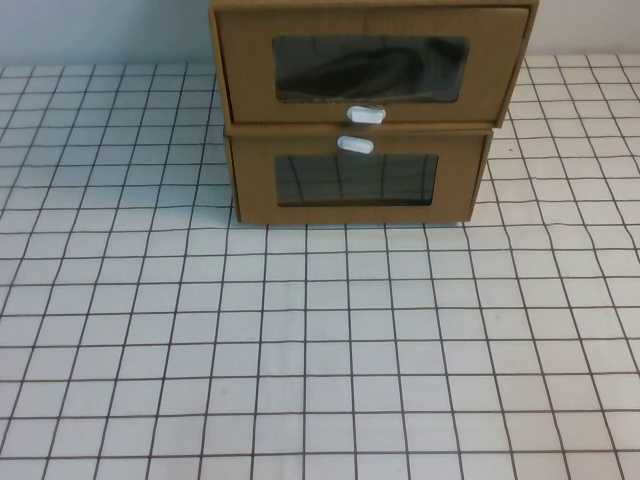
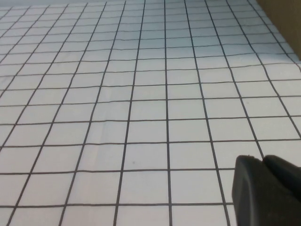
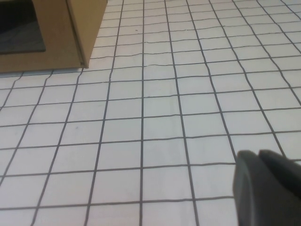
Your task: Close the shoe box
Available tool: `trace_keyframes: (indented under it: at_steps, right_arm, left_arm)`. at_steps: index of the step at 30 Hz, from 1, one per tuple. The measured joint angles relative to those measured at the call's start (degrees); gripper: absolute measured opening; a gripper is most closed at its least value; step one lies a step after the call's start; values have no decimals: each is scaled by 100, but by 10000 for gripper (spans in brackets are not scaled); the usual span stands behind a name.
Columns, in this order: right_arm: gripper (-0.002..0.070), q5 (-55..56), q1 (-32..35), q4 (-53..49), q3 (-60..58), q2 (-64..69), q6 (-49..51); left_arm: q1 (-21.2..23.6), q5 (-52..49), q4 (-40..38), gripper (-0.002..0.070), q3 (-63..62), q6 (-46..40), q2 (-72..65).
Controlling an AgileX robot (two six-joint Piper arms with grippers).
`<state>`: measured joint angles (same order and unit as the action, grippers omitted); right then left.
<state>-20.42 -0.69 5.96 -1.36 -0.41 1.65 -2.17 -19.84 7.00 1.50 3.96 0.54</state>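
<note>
Two brown cardboard drawer boxes are stacked at the far middle of the table. The upper one is the shoe box (image 1: pixel 250 70); it has a clear window with a dark shoe behind it and its white pull tab (image 1: pixel 366 114) below the window. Its drawer front stands out a little past the lower box (image 1: pixel 255 180). Neither gripper shows in the high view. My left gripper (image 2: pixel 262 160) is shut and empty, low over the gridded cloth, far from the boxes. My right gripper (image 3: pixel 258 154) is shut and empty, also low over the cloth.
The lower box has its white tab (image 1: pixel 355 145) above its window. Its corner and side show in the right wrist view (image 3: pixel 70 33), and a box edge in the left wrist view (image 2: pixel 287 19). A white black-gridded cloth (image 1: pixel 320 350) covers the table.
</note>
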Motion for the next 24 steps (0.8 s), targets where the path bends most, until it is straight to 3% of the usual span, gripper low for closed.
trace_keyframes:
  at_steps: [24]
  right_arm:
    - [-13, 0, 13, 0, 0, 0, 0]
  left_arm:
    - [0, -44, -58, -2, 0, -258, 0]
